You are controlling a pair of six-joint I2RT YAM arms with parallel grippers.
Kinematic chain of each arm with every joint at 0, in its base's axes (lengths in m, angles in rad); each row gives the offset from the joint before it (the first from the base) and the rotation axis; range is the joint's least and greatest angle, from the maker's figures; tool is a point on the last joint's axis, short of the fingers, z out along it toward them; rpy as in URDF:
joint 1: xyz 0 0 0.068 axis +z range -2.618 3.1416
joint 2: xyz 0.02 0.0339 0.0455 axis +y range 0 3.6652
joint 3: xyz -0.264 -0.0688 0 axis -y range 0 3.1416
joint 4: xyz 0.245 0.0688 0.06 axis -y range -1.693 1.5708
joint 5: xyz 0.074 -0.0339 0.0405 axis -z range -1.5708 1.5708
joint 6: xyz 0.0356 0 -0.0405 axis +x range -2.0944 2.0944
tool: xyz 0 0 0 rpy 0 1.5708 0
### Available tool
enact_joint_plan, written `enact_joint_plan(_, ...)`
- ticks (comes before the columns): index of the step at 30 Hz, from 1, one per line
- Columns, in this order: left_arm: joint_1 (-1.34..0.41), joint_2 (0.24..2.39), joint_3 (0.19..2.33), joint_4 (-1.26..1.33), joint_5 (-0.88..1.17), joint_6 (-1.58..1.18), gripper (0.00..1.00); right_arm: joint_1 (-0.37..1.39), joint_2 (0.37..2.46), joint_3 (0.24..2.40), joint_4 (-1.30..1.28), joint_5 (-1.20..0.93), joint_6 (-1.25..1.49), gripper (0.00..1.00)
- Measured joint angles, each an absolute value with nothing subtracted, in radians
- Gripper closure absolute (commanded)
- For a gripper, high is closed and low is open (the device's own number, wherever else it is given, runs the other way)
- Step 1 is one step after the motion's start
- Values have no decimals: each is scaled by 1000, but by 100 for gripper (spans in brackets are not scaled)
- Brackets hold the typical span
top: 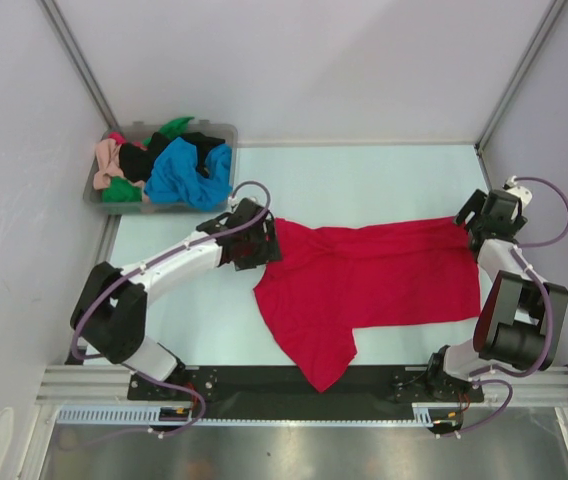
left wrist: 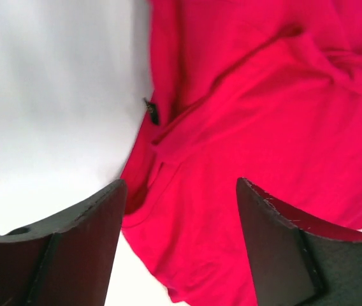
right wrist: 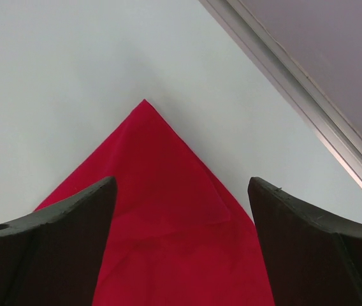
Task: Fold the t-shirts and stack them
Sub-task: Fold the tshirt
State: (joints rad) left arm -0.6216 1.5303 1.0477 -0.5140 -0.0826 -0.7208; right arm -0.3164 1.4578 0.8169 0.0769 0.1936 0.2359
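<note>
A large red t-shirt (top: 369,275) lies spread on the pale table, partly folded, with a sleeve trailing toward the front edge. At its far-left edge hovers my left gripper (top: 256,240), open; in the left wrist view the red t-shirt (left wrist: 251,127) and its collar show between the spread fingers (left wrist: 79,236), which hold nothing. My right gripper (top: 476,215) stands open over the shirt's far-right corner; in the right wrist view that pointed corner of the red t-shirt (right wrist: 162,210) lies flat between the fingers (right wrist: 308,236). More t-shirts (top: 189,170) in blue, green, black and pink are piled in the bin.
A clear grey plastic bin (top: 222,132) sits at the far left of the table. A metal frame post (top: 519,75) and a rail (right wrist: 308,108) border the table's far-right side. White walls enclose the work area.
</note>
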Motion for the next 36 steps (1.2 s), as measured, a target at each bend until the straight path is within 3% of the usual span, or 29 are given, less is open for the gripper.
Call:
enact_joint_plan(3, -602, 1534, 1042, -520, -85, -841, 26, -316, 1470, 827, 64, 193, 236, 11)
enact_joint_plan(8, -585, 1575, 1095, -543, -106, -1026, 32, -316, 1477, 837, 59, 194, 236, 11)
enact_joint_plan(19, -533, 1594, 1075, -647, -96, -1394, 32, -316, 1505, 844, 56, 204, 236, 11)
enact_joint_plan(25, -533, 1700, 1072, -650, -20, -1470, 41, -316, 1520, 845, 54, 205, 240, 12)
enact_joint_plan(36, -525, 1715, 1074, -635, -24, -1511, 42, -316, 1520, 845, 53, 205, 240, 13)
